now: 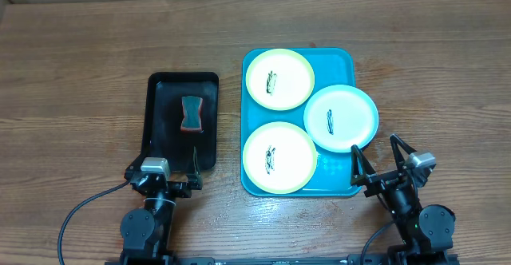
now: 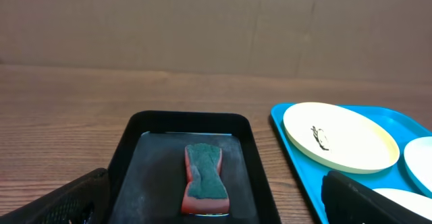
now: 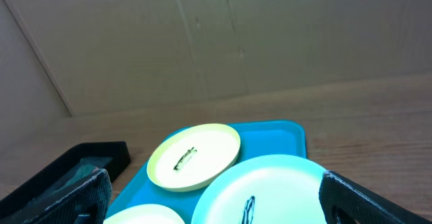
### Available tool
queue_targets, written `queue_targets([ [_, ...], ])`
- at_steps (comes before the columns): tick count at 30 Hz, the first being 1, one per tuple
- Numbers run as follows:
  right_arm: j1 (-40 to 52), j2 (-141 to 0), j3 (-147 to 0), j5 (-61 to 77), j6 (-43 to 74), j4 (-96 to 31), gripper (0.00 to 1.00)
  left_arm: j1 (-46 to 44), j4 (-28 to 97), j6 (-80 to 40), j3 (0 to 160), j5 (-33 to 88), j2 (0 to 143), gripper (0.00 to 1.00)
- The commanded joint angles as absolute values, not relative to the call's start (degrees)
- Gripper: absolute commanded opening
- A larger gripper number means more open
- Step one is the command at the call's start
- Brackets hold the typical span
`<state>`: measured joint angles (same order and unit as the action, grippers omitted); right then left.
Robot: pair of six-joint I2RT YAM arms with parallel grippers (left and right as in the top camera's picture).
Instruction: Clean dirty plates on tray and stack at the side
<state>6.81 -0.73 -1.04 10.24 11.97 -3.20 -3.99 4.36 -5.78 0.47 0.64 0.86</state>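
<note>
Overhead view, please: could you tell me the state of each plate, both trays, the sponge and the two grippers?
Far yellow-green plate, scribble-marked, unstacked, on the turquoise tray.
Near yellow-green plate, scribble-marked, unstacked, on that tray.
Blue-white plate, scribble-marked, overhanging the tray's right rim.
Turquoise tray, holding all three plates.
Black tray, holding the sponge.
Sponge, lying flat, green side up.
Left gripper, open, empty.
Right gripper, open, empty.

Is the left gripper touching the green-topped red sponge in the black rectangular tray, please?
Apart: the overhead view shows bare floor of the black tray between the left gripper and the sponge.
</note>
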Motion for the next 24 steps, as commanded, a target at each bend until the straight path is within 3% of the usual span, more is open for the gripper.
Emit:
queue_targets([
  [1, 7.11, -0.19, -0.45, 9.91, 12.03, -3.7, 1.0, -3.88, 4.45, -5.1, 0.32, -0.16, 0.69, 1.0],
  [8, 7.14, -0.19, -0.45, 10.74, 12.08, -3.7, 1.0, -3.88, 3.38, -5.65, 0.32, 0.4, 0.69, 1.0],
  [17, 7.11, -0.43, -3.75, 19.11, 13.78, -4.71, 1.0, -3.88, 0.36, -10.48, 3.07, 12.73, 0.71, 1.0],
  [24, 7.14, -9.21, -22.57, 20.05, 13.78, -22.26, 1.0, -3.86, 16.75, -9.87, 22.81, 9.54, 9.98, 1.0],
])
